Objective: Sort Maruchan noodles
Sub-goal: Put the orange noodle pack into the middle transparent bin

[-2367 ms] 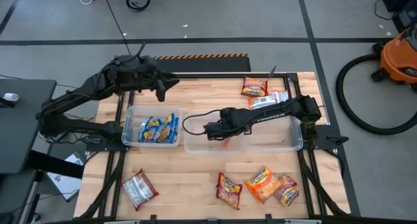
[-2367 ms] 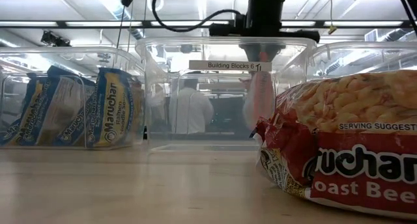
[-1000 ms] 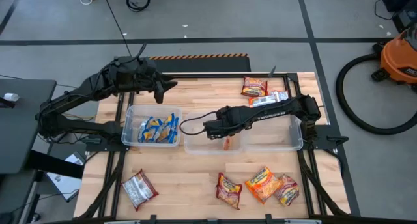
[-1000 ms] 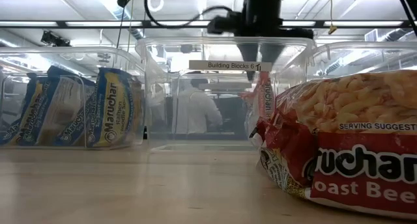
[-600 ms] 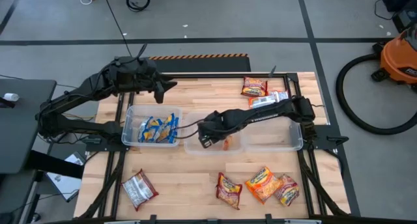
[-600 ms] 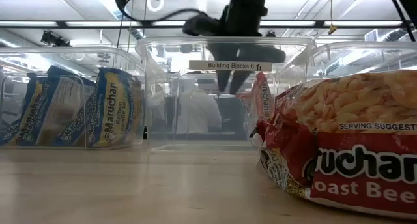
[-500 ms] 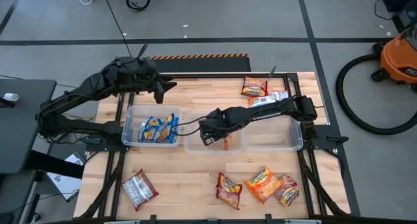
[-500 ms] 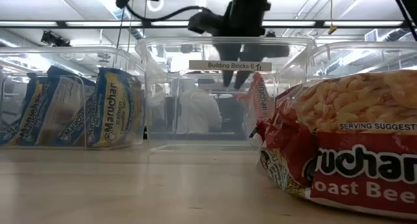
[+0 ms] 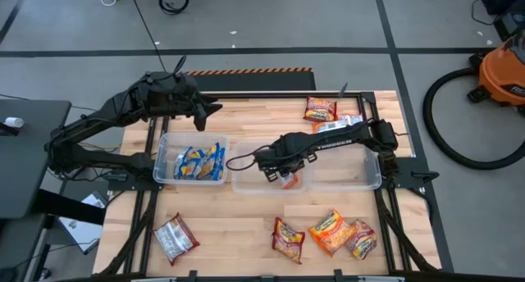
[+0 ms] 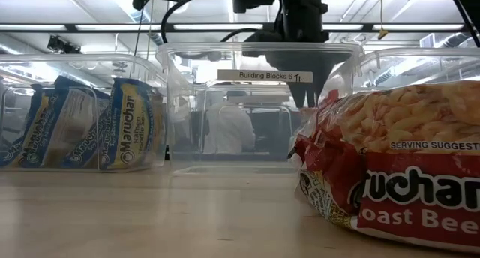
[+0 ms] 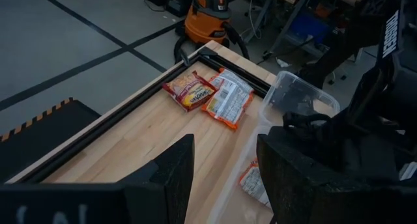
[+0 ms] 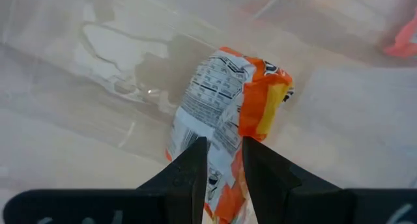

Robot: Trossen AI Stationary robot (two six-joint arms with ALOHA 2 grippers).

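Note:
An orange-and-white noodle packet [image 12: 225, 113] lies in the middle clear bin [image 9: 246, 184]; it also shows in the high view [image 9: 288, 181]. My right gripper [image 12: 225, 168] hangs just over the packet's near end. Its fingers are a narrow gap apart, one on either side of that end. In the low view it [image 10: 306, 78] reaches down past the bin's rim. Several blue packets [image 9: 201, 161] stand in the left bin. My left gripper [image 11: 225, 178] is open and empty over the table's far left [image 9: 210, 107]. My right gripper points down at the orange packet's near end [image 12: 225, 191], which shows in the gap between the fingers. I cannot tell whether the fingers touch it. The packet rests in the bin.
A third clear bin [image 9: 373, 179] stands to the right. Two packets [image 9: 320, 110] [image 9: 344, 124] lie at the far right. A silver-red packet [image 9: 175, 237] lies near left. Three more packets [image 9: 288, 238] [image 9: 330, 231] [image 9: 361, 239] lie near right, one filling the low view [image 10: 397, 168].
My right gripper has swung toward the table's left and dipped into the middle bin beside the orange packet. It has then come back toward the right, turning, and now hangs over the packet. The packet hung from my right gripper before and has been let go into the bin.

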